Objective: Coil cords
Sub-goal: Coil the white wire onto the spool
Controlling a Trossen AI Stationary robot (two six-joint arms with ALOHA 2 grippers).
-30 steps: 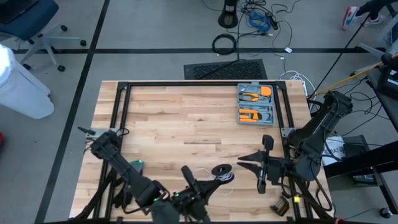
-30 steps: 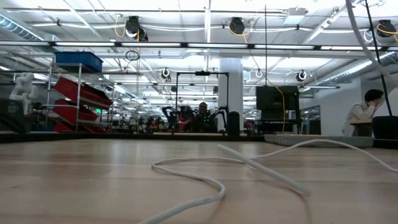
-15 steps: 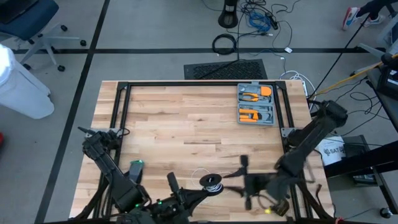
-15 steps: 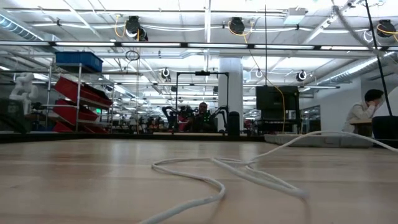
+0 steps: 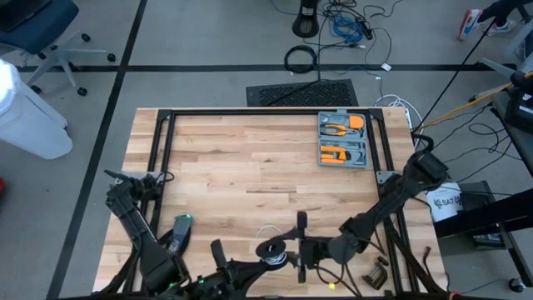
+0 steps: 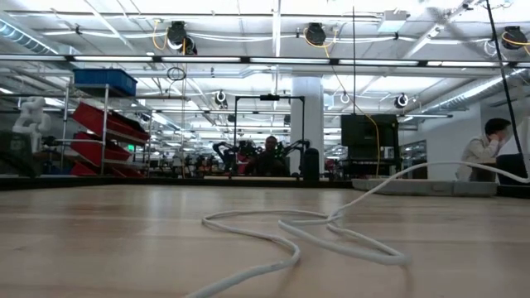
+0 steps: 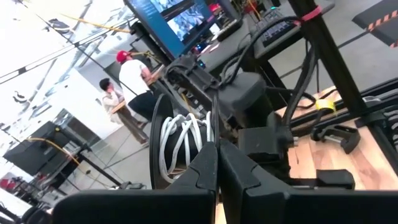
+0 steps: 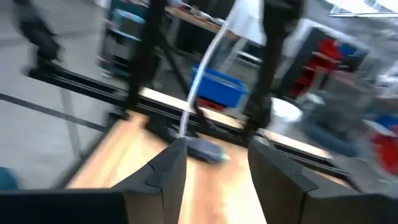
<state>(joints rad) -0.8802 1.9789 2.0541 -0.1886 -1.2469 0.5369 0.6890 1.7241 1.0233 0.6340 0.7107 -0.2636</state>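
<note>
The cord is partly wound into a small round dark-and-white bundle (image 5: 273, 247), (image 7: 182, 142), held above the table's near edge with my left gripper (image 5: 260, 252), (image 7: 217, 157) shut on it. Its loose white end (image 5: 266, 231) trails off. It lies in slack loops on the wood (image 6: 306, 236), then climbs to the right (image 6: 397, 175). My right gripper (image 5: 301, 246), (image 8: 217, 168) stands open and level just right of the bundle. A white strand (image 8: 198, 93) runs ahead between its fingers, and I see no touch. My left gripper pinches the bundle at its edge (image 7: 207, 138) between its two shut fingers. The fingers reach in level from the table's left. The bundle stands on edge, lifted clear of the table, and slack cord trails from it down to the wood.
A grey case with orange tools (image 5: 343, 140) lies at the far right of the table. A black frame rail (image 5: 250, 112) runs round the tabletop. A green-lit device (image 5: 181, 225) sits near the left arm. Dark clamps (image 5: 376, 273) lie at the near right corner.
My left gripper has carried the bundle toward the table's left and near edges, still shut on it. My right gripper has come down and followed it left and nearer, closing up beside the bundle. The loose cord's loops have shifted on the wood.
</note>
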